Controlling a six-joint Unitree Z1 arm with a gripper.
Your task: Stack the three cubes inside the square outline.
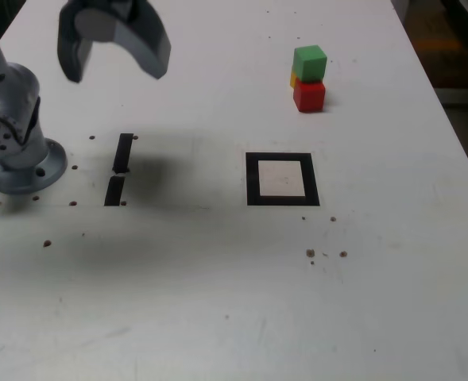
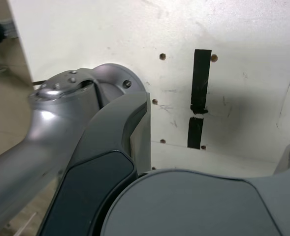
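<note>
We see the grey two-fingered claw (image 1: pixel 114 55) raised above the white surface (image 1: pixel 218 302) at the upper part of the exterior view's left, its jaws spread wide and nothing between them. Below it stands the arm's round grey metal base (image 1: pixel 15 163), and just beside that lie two short black tape strips (image 1: pixel 120 168), end to end with a small gap; the wrist view shows the same strips (image 2: pixel 199 98) past the arm's grey housing. The flat black square outline with a white centre (image 1: pixel 252 178) lies near the middle of the surface, with nothing inside it. Well apart from it, toward the far edge on the exterior view's right, we find the cubes clustered together: the small green cube (image 1: pixel 309 62) sits on top, the small red cube (image 1: pixel 309 96) in front, and the small yellow cube (image 1: pixel 293 78) shows only as a sliver behind them.
</note>
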